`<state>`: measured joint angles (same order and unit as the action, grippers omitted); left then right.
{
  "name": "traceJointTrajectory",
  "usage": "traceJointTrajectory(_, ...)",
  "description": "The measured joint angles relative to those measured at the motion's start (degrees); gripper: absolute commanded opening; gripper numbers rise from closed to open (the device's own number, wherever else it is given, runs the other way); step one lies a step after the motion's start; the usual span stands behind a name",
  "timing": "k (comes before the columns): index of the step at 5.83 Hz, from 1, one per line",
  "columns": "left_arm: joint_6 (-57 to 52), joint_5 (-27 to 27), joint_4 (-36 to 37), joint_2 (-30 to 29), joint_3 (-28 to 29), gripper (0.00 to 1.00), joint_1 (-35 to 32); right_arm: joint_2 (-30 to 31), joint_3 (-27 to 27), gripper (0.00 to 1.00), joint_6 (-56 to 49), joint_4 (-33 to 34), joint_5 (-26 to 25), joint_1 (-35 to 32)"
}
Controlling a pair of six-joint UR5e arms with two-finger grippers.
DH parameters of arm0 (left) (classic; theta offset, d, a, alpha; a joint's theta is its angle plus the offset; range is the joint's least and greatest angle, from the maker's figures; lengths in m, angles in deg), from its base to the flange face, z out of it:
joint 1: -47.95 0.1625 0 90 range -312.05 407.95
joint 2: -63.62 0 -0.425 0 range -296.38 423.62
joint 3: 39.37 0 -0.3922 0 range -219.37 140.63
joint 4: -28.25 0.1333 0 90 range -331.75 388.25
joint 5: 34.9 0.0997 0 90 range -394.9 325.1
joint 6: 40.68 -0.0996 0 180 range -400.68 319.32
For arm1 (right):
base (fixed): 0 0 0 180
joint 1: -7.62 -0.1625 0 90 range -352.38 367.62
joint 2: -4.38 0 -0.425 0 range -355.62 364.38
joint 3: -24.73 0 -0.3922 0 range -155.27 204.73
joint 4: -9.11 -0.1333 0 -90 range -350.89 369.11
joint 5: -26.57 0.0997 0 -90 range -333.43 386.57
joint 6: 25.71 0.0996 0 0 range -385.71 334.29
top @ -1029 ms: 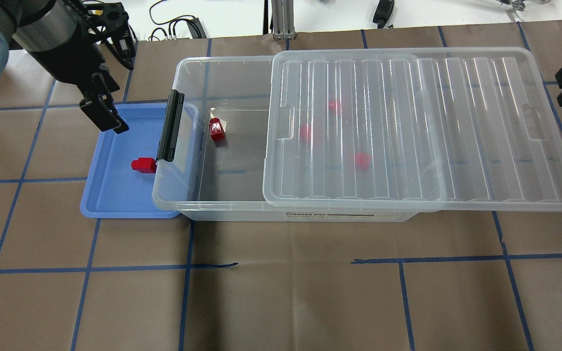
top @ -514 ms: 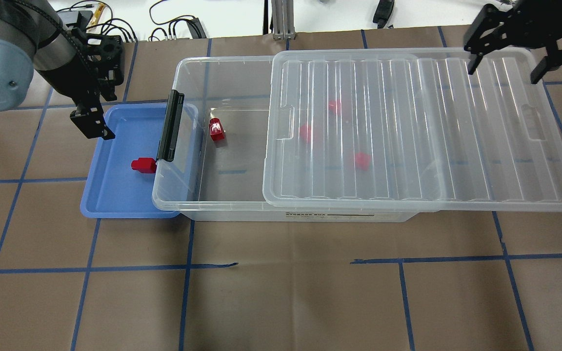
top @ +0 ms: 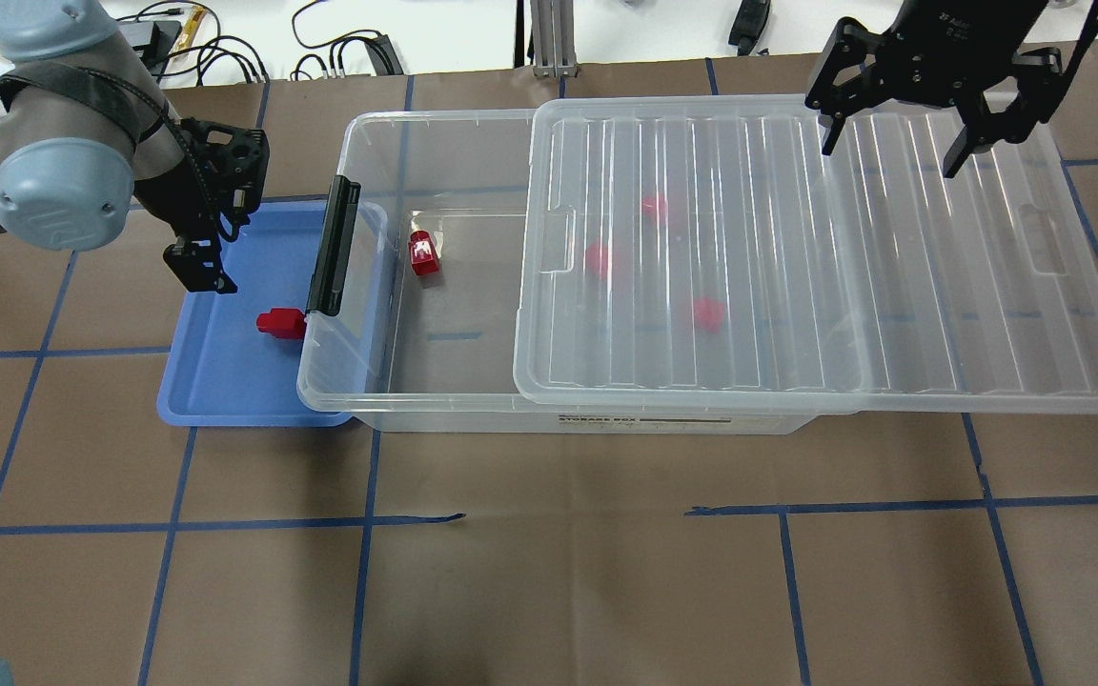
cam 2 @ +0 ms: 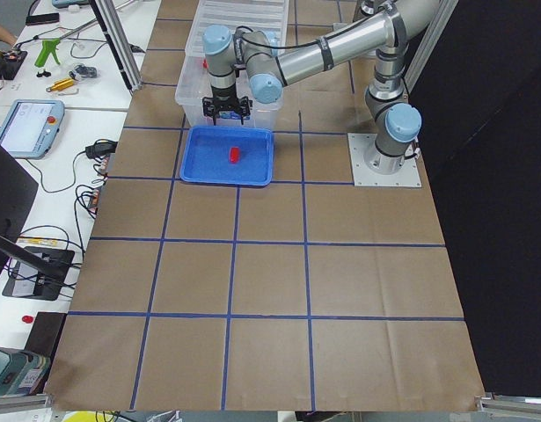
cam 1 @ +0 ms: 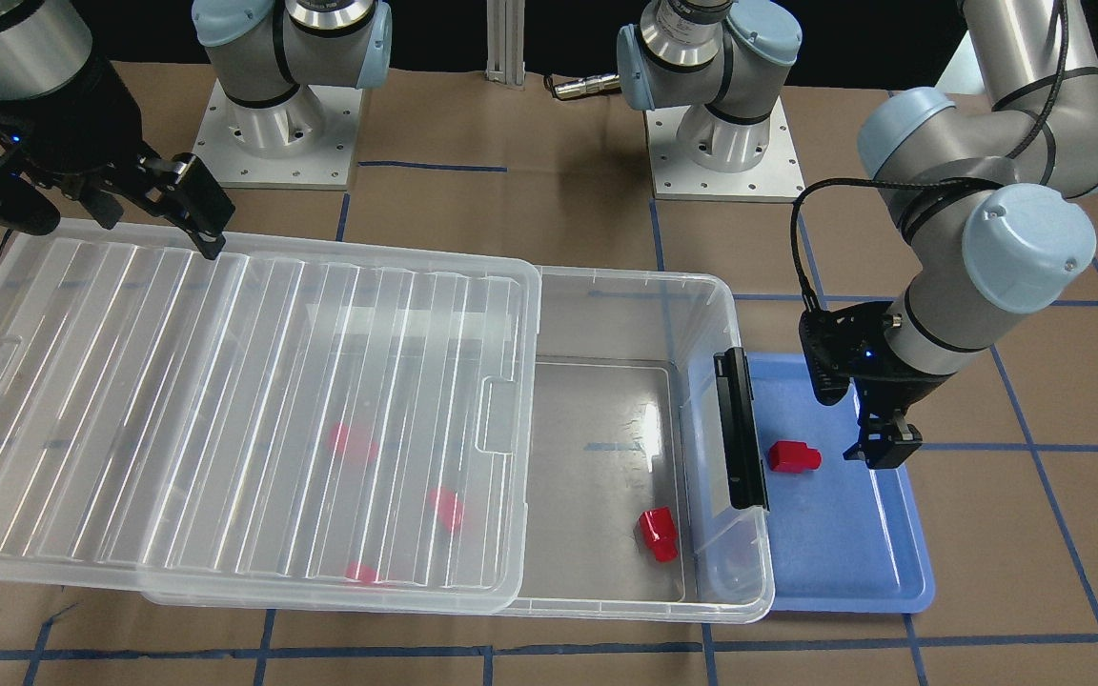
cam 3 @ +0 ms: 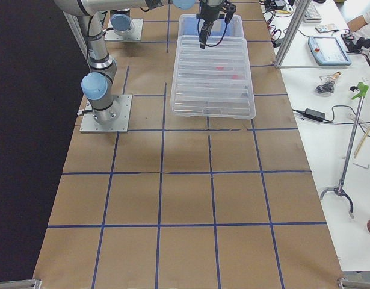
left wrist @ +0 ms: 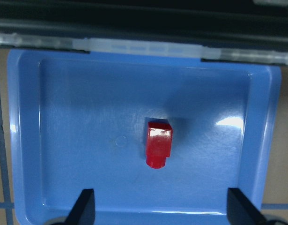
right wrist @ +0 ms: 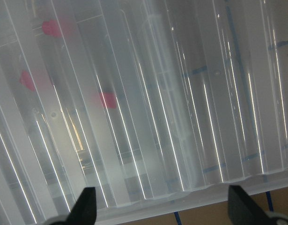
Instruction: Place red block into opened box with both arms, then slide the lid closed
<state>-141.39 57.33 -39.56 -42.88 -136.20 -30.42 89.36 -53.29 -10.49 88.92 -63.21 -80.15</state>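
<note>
One red block [top: 280,323] [left wrist: 158,149] lies in the blue tray [top: 215,381], close to the box's black latch [top: 335,248]. My left gripper [top: 204,265] [left wrist: 162,208] hangs open above the tray, the block just ahead of its fingertips. The clear box [top: 435,119] holds another red block [top: 424,253] in its uncovered left part. Three more red blocks [top: 597,259] show blurred through the lid [top: 892,286], which sits shifted right, overhanging the box. My right gripper [top: 895,143] [cam 1: 106,224] is open above the lid's far edge, holding nothing.
The blue tray [cam 1: 854,562] sits tucked partly under the box's latch end. Cables and a metal post [top: 549,38] lie beyond the table's far edge. Brown paper with blue tape lines [top: 549,534] covers the table.
My right gripper came in from the far right edge and now hangs over the lid's far edge. My left arm swung round, and its gripper shifted slightly nearer over the tray.
</note>
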Motion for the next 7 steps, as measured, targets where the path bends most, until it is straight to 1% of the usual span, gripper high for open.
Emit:
traceJointTrajectory(2,-1.6,-0.2,7.1,-4.9,-2.2,0.98,0.4,-0.4,-0.1,1.0,-1.3,0.0,0.0,-0.8)
traceJointTrajectory(4,-2.3,-0.3,16.4,-8.4,-6.6,0.98,0.5,-0.5,-0.3,1.0,-3.3,0.0,-0.1,-0.8)
traceJointTrajectory(5,-2.3,-0.3,17.9,-9.4,-8.0,0.96,0.5,-0.5,-0.4,1.0,-3.5,0.0,-0.1,-0.8)
traceJointTrajectory(6,-2.3,-0.3,18.2,-9.8,-9.0,0.71,0.5,-0.6,-0.5,1.0,-3.5,0.1,-0.1,-0.8)
traceJointTrajectory(7,-2.5,-0.3,18.3,-9.8,-9.5,0.34,0.5,-0.7,-0.5,1.0,-3.5,0.1,-0.1,-0.8)
